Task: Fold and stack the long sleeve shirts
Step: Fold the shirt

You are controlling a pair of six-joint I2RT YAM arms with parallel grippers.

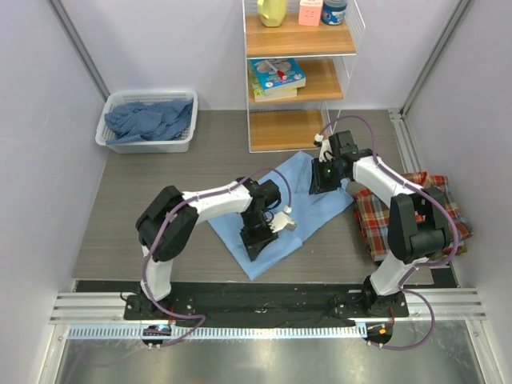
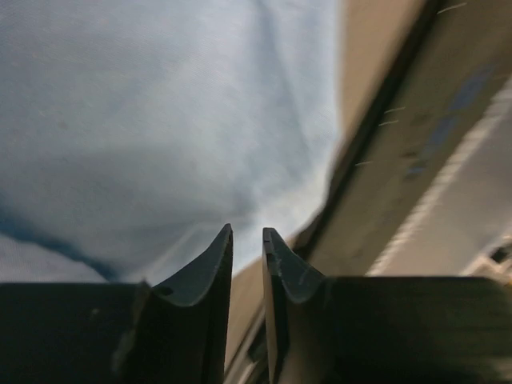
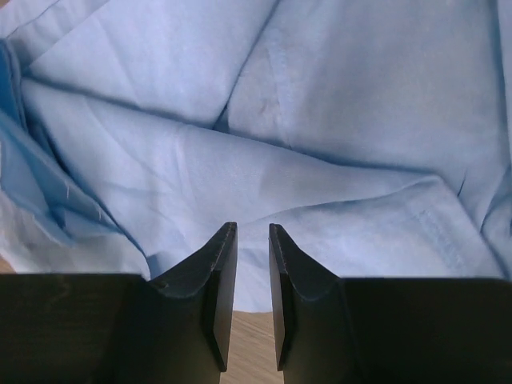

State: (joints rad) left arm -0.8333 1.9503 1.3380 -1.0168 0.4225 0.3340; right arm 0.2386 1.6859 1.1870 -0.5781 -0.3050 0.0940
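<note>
Where the grey-brown wood-grain surface (image 1: 144, 184) meets the pale lilac walls, a white wire shelf unit (image 1: 344, 72) with wooden boards stands at the back. It holds a book (image 1: 276, 76) on the middle board and a yellow bottle (image 1: 272, 12), a pink item (image 1: 310, 12) and a blue jar (image 1: 334, 10) on the top one, all three cut off by the frame edge. A white basket (image 1: 108, 138) in the far left corner holds crumpled darker blue cloth (image 1: 148, 120). A metal rail (image 1: 264, 308) runs along the near edge under both arm bases.

The light blue shirt (image 1: 316, 208) lies spread at the middle of the surface, between the arms. The left tool (image 1: 256, 244) is above its near left part and the right tool (image 1: 318, 186) above its far right part. The plaid shirt (image 1: 424, 204) lies at the right edge of the surface, partly covered by the right arm.

In the left wrist view the left tool's fingers (image 2: 216, 264) stand a narrow slit apart with nothing seen between them, and the cloth beyond is blurred. The right wrist view shows the right tool's fingers (image 3: 224, 272) likewise slightly apart, wood showing through the gap, creased blue fabric just past the tips. The shirt's collar and sleeves are hard to make out.
</note>
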